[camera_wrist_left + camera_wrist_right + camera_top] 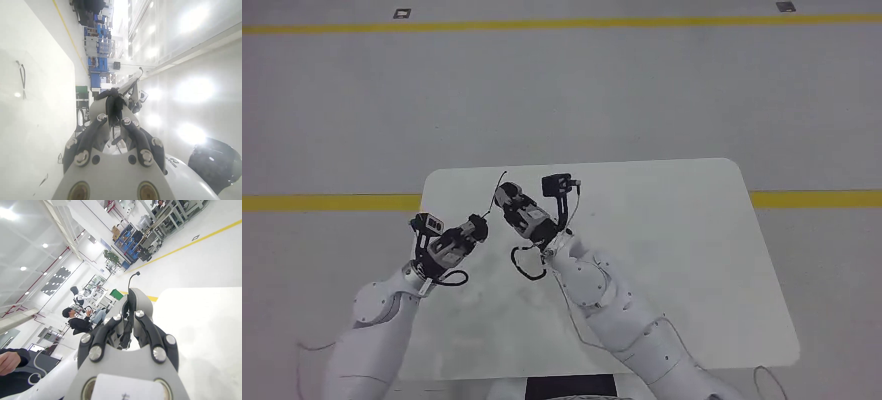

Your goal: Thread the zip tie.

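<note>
step: thread zip tie | do: hold your right grip firm, bring tail to head slowly, aligned | right hand [130,296] clamped narrow on zip tie [129,285], what looks like the head end poking past its fingertips, above bench [198,317] | left hand [113,98] pinched closed just beside right hand, can't tell what it holds

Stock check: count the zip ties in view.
2: a zip tie clamped in the right pincer; a looped tie on the table. The left pincer may hide another.
</note>
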`<state>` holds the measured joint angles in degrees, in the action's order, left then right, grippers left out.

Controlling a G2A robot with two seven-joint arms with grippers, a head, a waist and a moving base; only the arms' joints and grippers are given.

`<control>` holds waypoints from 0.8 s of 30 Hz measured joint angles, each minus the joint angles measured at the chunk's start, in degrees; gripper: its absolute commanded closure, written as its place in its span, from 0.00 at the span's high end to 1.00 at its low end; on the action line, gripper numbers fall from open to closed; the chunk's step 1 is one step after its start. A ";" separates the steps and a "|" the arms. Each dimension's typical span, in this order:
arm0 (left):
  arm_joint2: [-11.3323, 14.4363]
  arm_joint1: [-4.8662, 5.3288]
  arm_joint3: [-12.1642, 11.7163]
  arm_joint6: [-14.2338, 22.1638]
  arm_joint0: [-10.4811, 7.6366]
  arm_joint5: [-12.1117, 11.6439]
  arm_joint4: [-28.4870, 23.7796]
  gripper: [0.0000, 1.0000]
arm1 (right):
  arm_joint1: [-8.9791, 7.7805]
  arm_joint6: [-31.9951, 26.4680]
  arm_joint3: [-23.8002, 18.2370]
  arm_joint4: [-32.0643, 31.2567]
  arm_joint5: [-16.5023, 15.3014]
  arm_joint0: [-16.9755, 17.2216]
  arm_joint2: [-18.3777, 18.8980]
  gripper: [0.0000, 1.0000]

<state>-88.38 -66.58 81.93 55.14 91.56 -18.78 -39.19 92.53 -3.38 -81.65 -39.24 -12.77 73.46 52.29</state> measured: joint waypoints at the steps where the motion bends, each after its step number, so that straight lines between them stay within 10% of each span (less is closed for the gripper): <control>1: -0.01 0.00 0.00 0.00 0.00 0.00 -0.01 0.00 | 0.00 -0.01 -0.01 0.02 0.02 0.00 0.01 0.00; 24: -0.01 0.00 -0.01 0.00 0.00 0.00 -0.02 0.00 | 0.55 7.75 5.51 -4.43 -2.35 -1.86 -3.15 0.00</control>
<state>-88.39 -66.59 81.93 55.14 91.56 -18.78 -39.21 93.08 4.37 -76.14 -43.67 -15.13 71.60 49.14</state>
